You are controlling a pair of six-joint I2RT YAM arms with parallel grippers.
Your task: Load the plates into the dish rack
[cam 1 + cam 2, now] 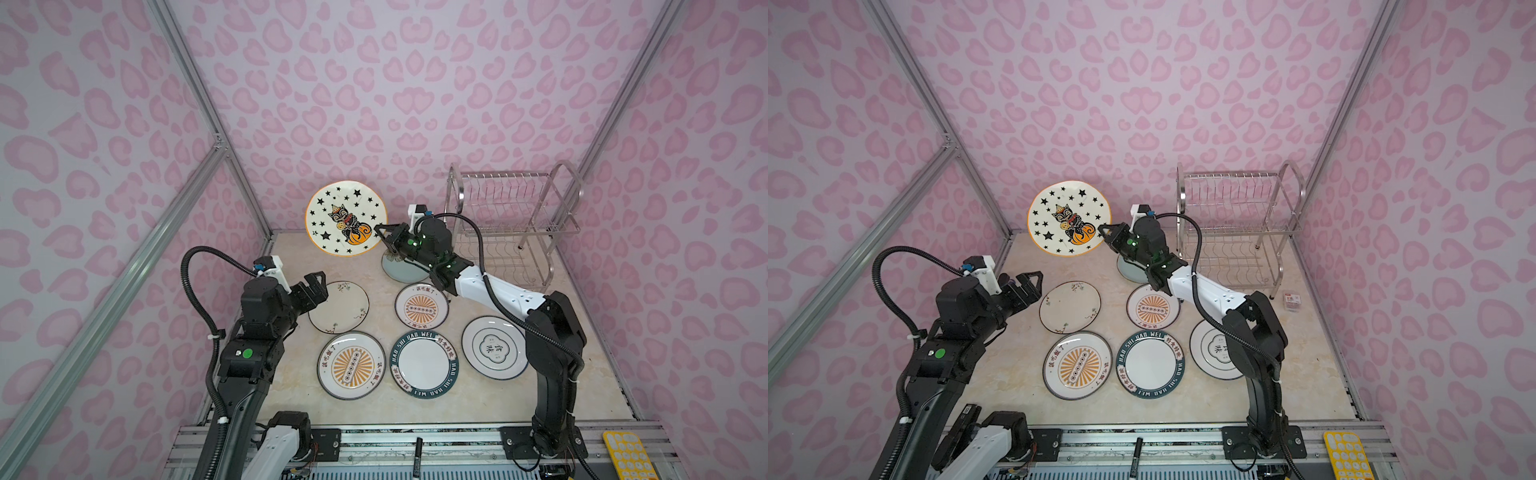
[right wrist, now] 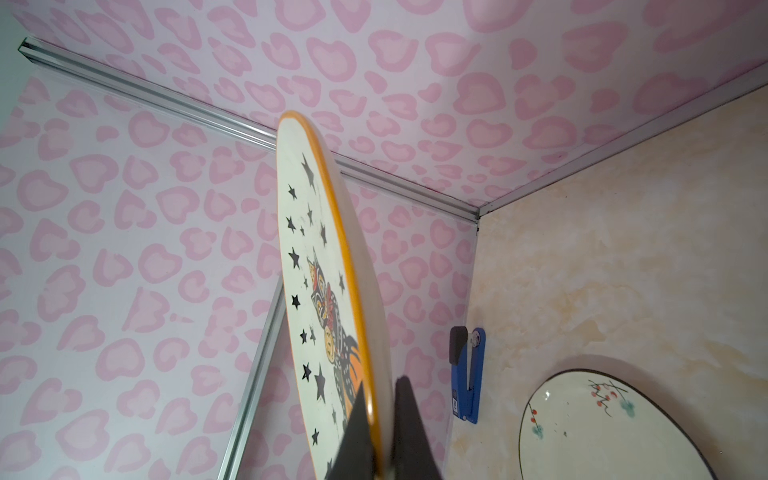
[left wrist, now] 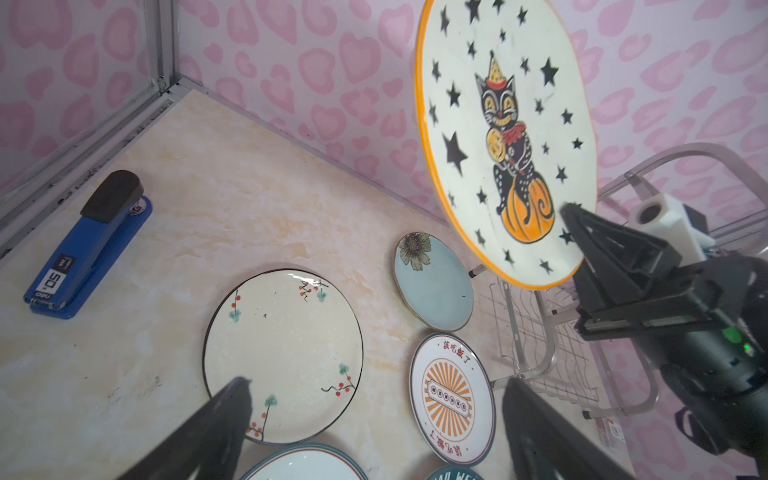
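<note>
My right gripper [image 1: 379, 229] [image 2: 380, 395] is shut on the rim of the star-and-cat plate [image 1: 346, 218] [image 1: 1069, 218] [image 3: 505, 137], which stands nearly upright in the air left of the chrome dish rack [image 1: 511, 220] [image 1: 1237, 224]. The rack's slots hold nothing. My left gripper [image 1: 318, 287] [image 3: 378, 382] hovers open over the edge of the cream floral plate [image 1: 338, 306]. Flat on the table lie the pale blue plate [image 1: 405, 270], two orange sunburst plates [image 1: 422, 309] [image 1: 351, 365], the teal lettered plate [image 1: 424, 363] and the white emblem plate [image 1: 494, 347].
A blue stapler [image 3: 89, 245] [image 2: 467, 374] lies by the back left wall. A small box [image 1: 1293, 301] sits right of the rack. A marker [image 1: 417, 457] and a yellow pad [image 1: 627, 455] rest on the front rail. Pink walls enclose three sides.
</note>
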